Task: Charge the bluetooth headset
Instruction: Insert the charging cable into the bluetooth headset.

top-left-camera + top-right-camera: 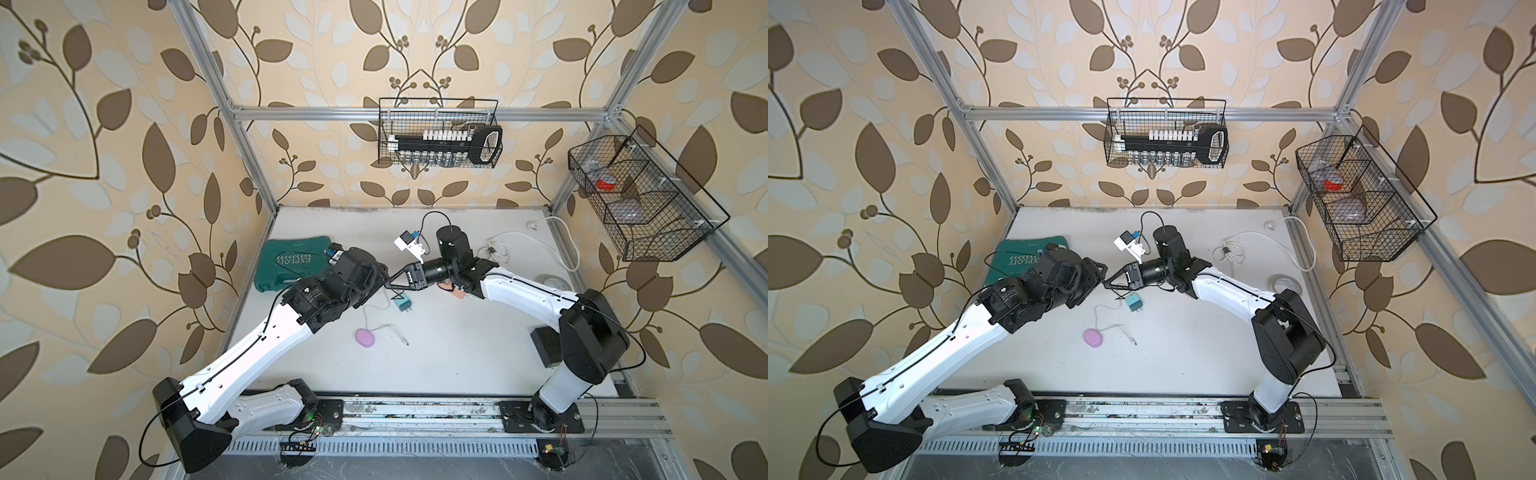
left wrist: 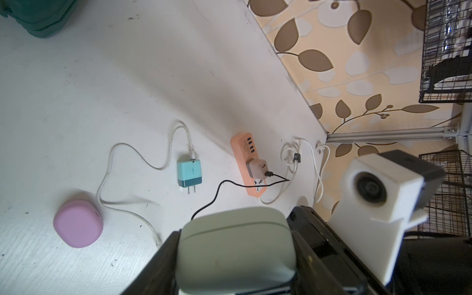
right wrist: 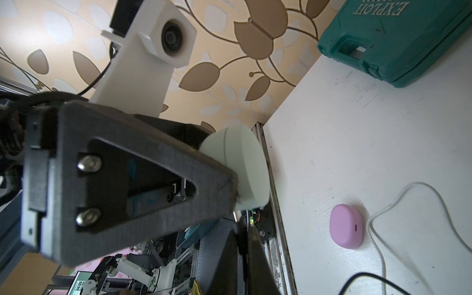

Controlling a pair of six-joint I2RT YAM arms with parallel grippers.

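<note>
The bluetooth headset's pale green case point(image 2: 236, 251) sits between the fingers of my left gripper point(image 2: 235, 233), which is shut on it above the table's middle. In the right wrist view the case point(image 3: 245, 168) shows just past the left finger point(image 3: 132, 178). My right gripper point(image 3: 237, 218) is shut on the plug end of a black cable point(image 2: 217, 190), and its tip is right at the case. That cable runs from a white adapter point(image 2: 258, 167) plugged into an orange power strip point(image 2: 242, 150). In both top views the two grippers point(image 1: 388, 286) point(image 1: 1105, 284) meet tip to tip.
A pink case point(image 1: 365, 337) lies on the table beside a white cable and a teal charger point(image 1: 403, 304). A green toolbox point(image 1: 291, 262) is at the left, with a coiled white cord point(image 1: 540, 237) and a tape roll point(image 1: 555, 282) at the right. Wire baskets point(image 1: 440, 133) hang on the walls.
</note>
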